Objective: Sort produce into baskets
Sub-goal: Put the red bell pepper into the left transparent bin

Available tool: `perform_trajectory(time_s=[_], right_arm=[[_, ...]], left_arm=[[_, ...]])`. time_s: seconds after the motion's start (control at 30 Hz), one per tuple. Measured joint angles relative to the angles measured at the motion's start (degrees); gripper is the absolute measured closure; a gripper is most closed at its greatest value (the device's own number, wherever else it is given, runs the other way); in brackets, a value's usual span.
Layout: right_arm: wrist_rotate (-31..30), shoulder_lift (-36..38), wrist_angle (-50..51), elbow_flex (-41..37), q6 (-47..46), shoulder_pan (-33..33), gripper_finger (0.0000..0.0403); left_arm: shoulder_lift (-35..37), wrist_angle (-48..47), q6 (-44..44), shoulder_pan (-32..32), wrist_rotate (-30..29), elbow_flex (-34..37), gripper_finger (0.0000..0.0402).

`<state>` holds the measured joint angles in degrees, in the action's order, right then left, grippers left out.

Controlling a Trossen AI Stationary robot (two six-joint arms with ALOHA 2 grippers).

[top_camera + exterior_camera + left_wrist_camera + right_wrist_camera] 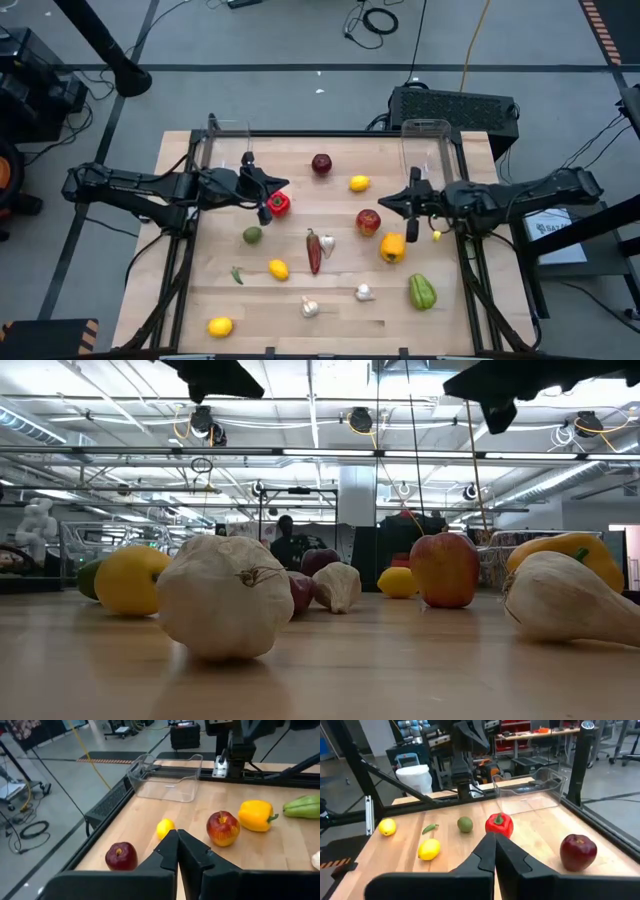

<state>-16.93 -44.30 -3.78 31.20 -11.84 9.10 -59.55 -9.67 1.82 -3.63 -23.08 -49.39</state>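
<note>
Produce lies scattered over the wooden bench point(200, 300), none of it yet in a basket. A red pepper point(280, 204) sits toward the left side, just beside the left gripper point(262, 207). Near it are a small green fruit point(252, 235) and a lemon point(278, 269). Toward the far edge lie a dark red apple point(321, 163) and another lemon point(359, 183). At the middle are a red chili point(313, 250) and a red apple point(368, 221), with a yellow pepper point(392, 247) to its right. A green pepper point(422, 291) and two garlic bulbs point(364, 292) lie toward the near edge, and a third lemon point(220, 326) sits at the near left corner.

Two clear baskets stand at the far corners: the left basket point(232, 128) and the right basket point(425, 128), both empty as far as can be seen.

The left gripper hangs above the bench beside the red pepper, its jaws closed on nothing. The right gripper point(411, 203) hangs near the right edge beside the red apple, jaws likewise pressed together and empty.

The step in hand looks like the first pick. To do it well, the left jaws should open wide before descending, centre over the red pepper, and close across its body rather than its stem, since its rounded skin could slip or roll. Lifting clear of neighbouring pieces before moving to the left basket would avoid knocking them.
</note>
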Motion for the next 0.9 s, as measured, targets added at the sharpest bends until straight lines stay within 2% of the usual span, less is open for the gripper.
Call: perform_trajectory(time_s=[0.2,0.33,0.77,0.9], right_arm=[[-0.08,-2.71,-2.15,0.02,0.18,0.0,0.0403],[-0.09,-3.63,-2.11,0.02,0.36,0.0,0.0403],[-0.07,-4.39,-1.61,0.02,1.23,0.0,0.0403],[-0.23,-4.39,-1.61,0.02,2.51,0.0,0.0403]], left_arm=[[-0.4,-3.13,0.9,0.29,-0.07,-0.02,0.0354],[-1.56,-4.87,6.8,0.29,-0.08,-0.02,0.0338],[-9.67,-11.11,8.45,1.02,-0.88,-0.09,0.0286],[-11.32,-13.94,12.74,3.33,-1.11,-0.09,0.0262]])
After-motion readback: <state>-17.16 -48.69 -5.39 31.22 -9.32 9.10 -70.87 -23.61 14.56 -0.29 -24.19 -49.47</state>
